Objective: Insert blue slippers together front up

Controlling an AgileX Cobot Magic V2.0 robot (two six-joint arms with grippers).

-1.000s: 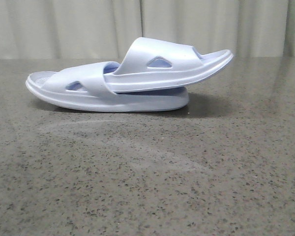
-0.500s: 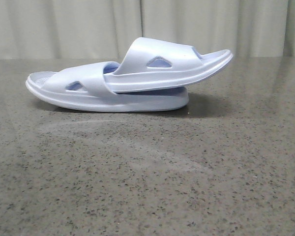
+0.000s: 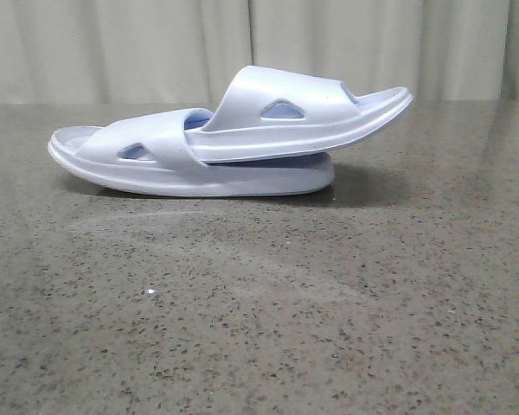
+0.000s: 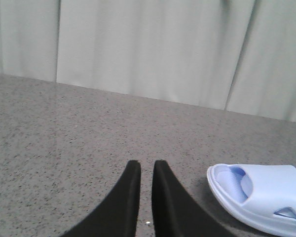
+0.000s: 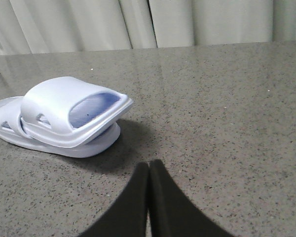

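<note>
The two blue slippers lie nested on the grey speckled table at the back. The lower slipper (image 3: 156, 173) lies flat. The upper slipper (image 3: 285, 112) is pushed through the lower one's strap and tilts up to the right. Neither gripper shows in the front view. In the left wrist view my left gripper (image 4: 146, 165) is empty, with only a narrow slit between its fingers, and one end of the lower slipper (image 4: 266, 197) lies off to one side of it. In the right wrist view my right gripper (image 5: 149, 164) is shut and empty, apart from the pair (image 5: 64, 106).
The table (image 3: 259, 328) is grey speckled stone. Pale curtains (image 3: 156, 43) hang behind its far edge. A tiny white speck (image 3: 151, 292) lies on the table in front of the slippers.
</note>
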